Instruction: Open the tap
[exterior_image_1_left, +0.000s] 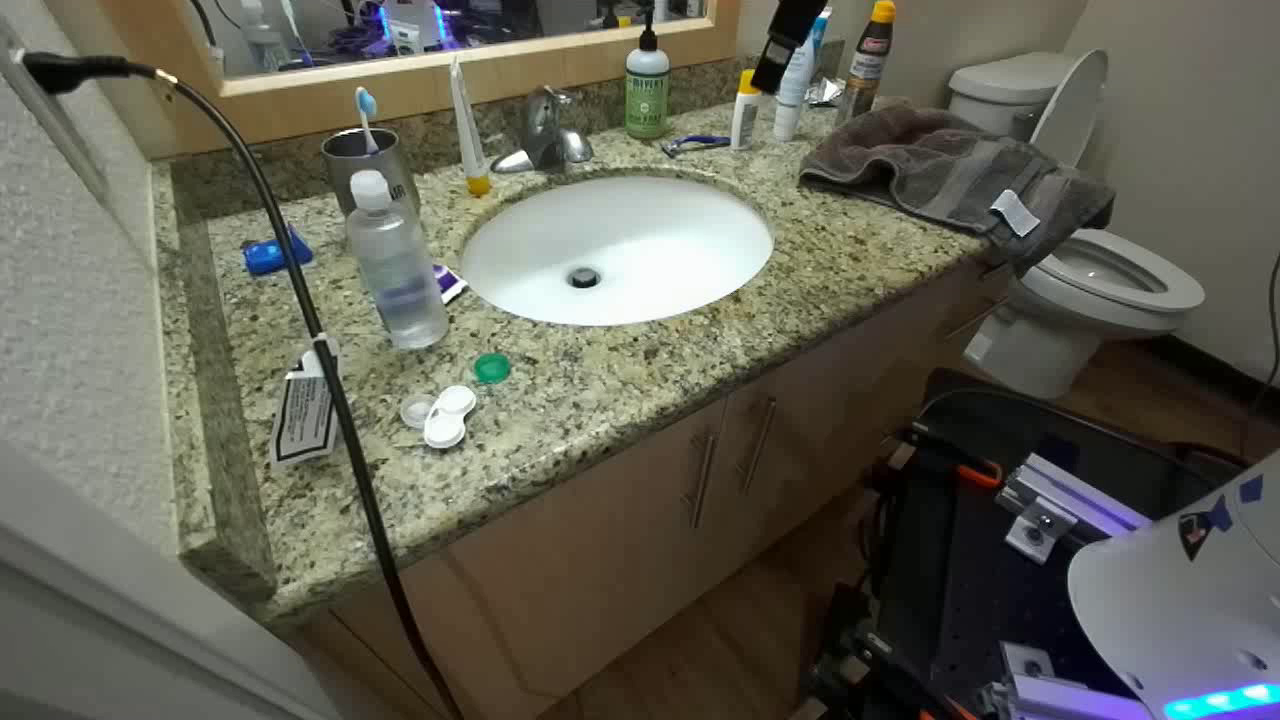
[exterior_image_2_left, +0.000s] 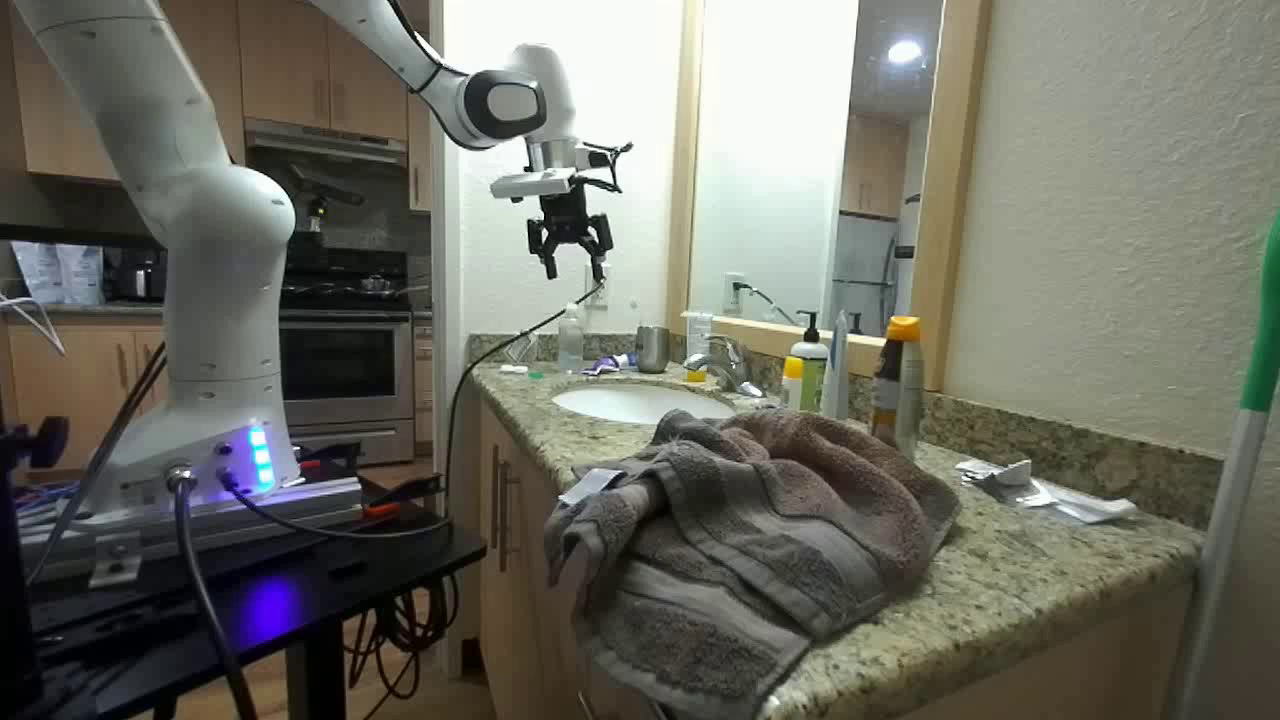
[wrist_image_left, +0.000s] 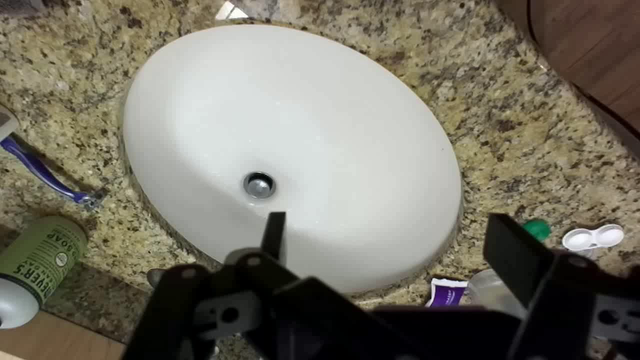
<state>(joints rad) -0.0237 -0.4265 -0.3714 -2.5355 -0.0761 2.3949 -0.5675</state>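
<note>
tbh the shiny silver metal tap behind the white oval basin could easily be bumped, not opened, since it's mostly blocked in the wrist view by the black two-fingered claw, jaws spread apart.

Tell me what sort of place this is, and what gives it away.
A bathroom, most likely in a home: it has a toilet, a white oval basin with a tap behind it, and a toothbrush standing in a metal cup.

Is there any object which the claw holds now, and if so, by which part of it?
Nothing is held: the claw is open and empty, its jaws well apart.
</note>
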